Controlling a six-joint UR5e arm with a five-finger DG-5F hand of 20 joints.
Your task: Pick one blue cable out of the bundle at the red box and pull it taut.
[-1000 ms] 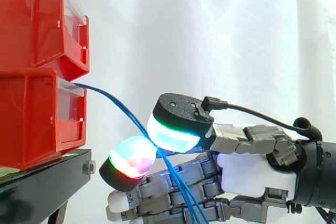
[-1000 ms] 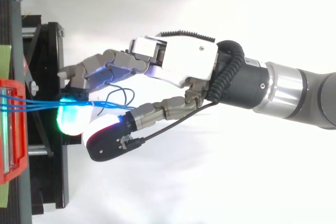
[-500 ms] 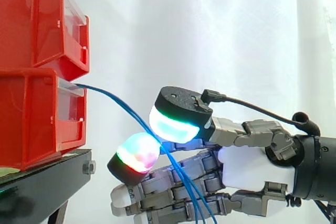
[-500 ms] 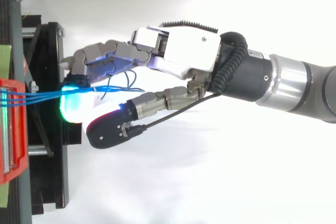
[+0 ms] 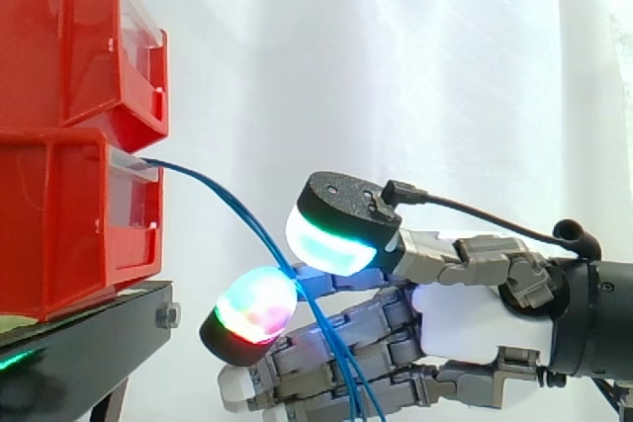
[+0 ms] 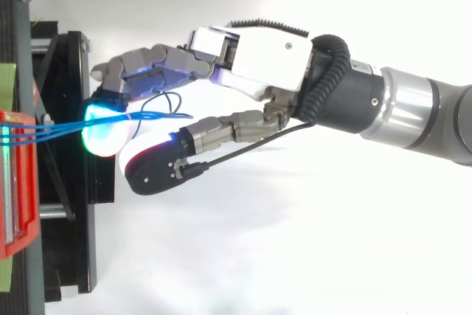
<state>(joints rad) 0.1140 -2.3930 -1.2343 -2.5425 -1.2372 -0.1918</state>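
Just right of the red box [image 5: 69, 224], the hand [image 5: 465, 308] has its fingers [image 5: 255, 305] apart around the blue cables [image 5: 226, 197] sagging from that box, seemingly several strands. Closing and pulling now could tauten the whole bundle, or let the strands slip free.

We're looking at a white curtain [image 5: 415, 66] hanging in soft folds right across the back. Low on the left we've got the black stand [image 5: 89, 343], a bolt [image 5: 167, 316] on its near end. Top left, the upper red bin [image 5: 69, 37] juts out.
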